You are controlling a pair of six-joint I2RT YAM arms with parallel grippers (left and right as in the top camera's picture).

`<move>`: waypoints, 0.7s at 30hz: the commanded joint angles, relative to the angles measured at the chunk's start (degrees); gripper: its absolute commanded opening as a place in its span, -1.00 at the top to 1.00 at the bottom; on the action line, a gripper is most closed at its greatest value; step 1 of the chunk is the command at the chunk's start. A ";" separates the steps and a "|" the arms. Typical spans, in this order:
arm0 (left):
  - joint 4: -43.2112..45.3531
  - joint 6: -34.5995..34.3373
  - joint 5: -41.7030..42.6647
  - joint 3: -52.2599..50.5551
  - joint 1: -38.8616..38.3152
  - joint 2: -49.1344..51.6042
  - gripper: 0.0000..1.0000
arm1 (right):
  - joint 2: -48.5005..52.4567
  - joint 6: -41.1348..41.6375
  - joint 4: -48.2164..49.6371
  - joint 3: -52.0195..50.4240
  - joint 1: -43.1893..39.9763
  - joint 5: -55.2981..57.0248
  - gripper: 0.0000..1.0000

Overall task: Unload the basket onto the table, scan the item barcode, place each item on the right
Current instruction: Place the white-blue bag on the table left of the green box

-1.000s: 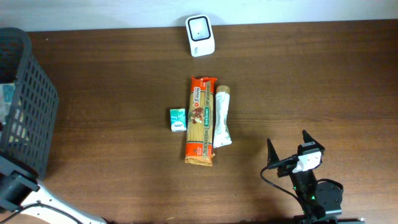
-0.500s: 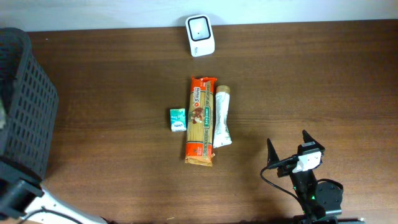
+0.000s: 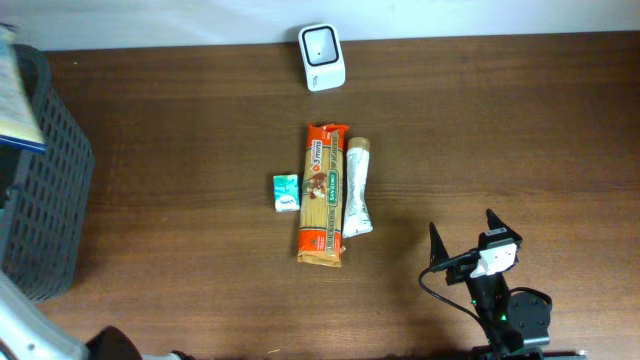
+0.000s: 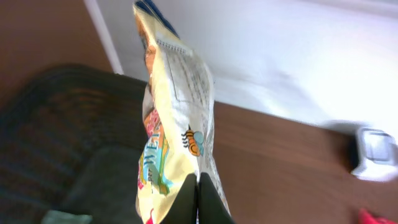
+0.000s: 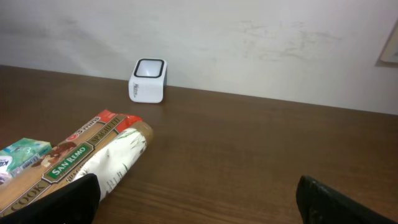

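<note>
Over the basket (image 3: 50,200), left claw (image 4: 198,200) pinching snack bag (image 4: 177,118), right claw (image 3: 461,222) wide

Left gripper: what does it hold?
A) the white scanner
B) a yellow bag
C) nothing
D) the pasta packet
B: in the left wrist view the shut left gripper pinches the bottom edge of a yellow bag, with the dark basket behind it.

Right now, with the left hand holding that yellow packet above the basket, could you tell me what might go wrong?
1. The left hand pinches only a thin edge of the yellow packet, so it could slip and fall into the basket.
2. No barcode is visible on the packet, so the wrong face might be presented to the scanner.
</note>
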 commanded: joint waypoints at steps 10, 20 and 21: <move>-15.93 -0.66 1.07 -4.85 -24.30 4.13 1.00 | -0.37 0.55 -0.02 -0.48 -0.33 0.33 -0.98; 4.76 -10.03 1.03 -37.42 -35.36 4.94 1.00 | -0.37 0.55 -0.02 -0.48 -0.33 0.33 -0.97; 7.28 -11.30 0.81 -39.98 -36.02 4.94 1.00 | -0.37 0.55 -0.02 -0.48 -0.31 0.33 -0.97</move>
